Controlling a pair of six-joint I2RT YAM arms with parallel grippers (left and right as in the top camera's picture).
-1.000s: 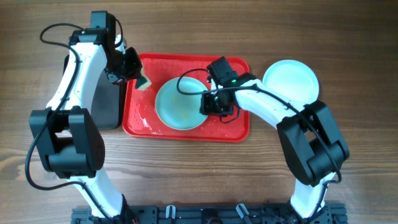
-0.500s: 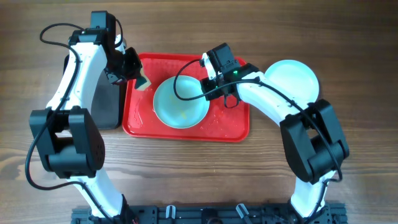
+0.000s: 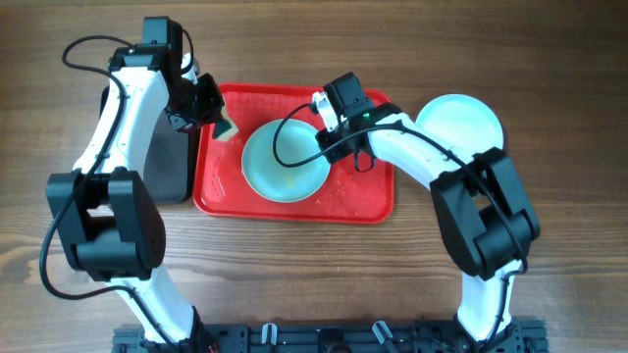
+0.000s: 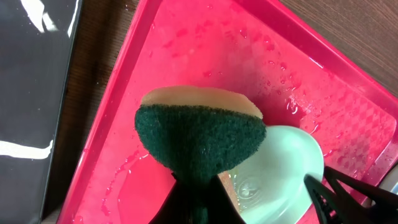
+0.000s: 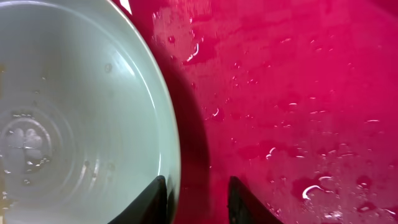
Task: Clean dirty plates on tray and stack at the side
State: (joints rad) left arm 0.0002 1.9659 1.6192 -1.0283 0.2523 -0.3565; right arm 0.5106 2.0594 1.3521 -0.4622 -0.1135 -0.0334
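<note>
A pale aqua plate [image 3: 285,162] with yellowish smears lies in the middle of the wet red tray [image 3: 368,201]. My right gripper [image 3: 329,126] is at the plate's far right rim. In the right wrist view the gripper [image 5: 200,200] is open, with one finger over the plate [image 5: 81,112] and the other over the tray [image 5: 298,93]. My left gripper [image 3: 218,120] is shut on a green-and-tan sponge [image 4: 199,137] and holds it over the tray's far left corner, left of the plate [image 4: 280,168]. More pale plates [image 3: 459,126] sit on the table to the right of the tray.
A black tray [image 3: 167,162] lies against the red tray's left side, under my left arm; it also shows in the left wrist view [image 4: 31,93]. Water drops cover the red tray. A wooden table surrounds both trays.
My right gripper has moved from the plate's right side toward its far right rim. The plate has shifted slightly left. My left arm and sponge have not moved.
</note>
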